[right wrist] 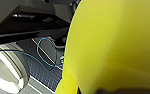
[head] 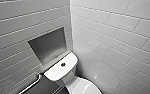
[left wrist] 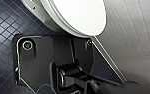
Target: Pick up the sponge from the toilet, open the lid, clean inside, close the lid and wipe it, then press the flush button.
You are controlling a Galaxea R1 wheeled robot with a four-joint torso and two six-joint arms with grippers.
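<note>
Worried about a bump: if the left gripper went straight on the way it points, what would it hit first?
Most likely the closed lid, which lies straight ahead in the left wrist view, though the depth is unclear.

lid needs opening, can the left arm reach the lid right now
Probably yes: the closed lid lies near the left wrist camera, nothing between them, though the wall crowds one side.

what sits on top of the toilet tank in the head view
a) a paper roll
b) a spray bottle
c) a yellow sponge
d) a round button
d: a small dark round button is set in the flat white tank top of the toilet, with nothing else on it.
</note>
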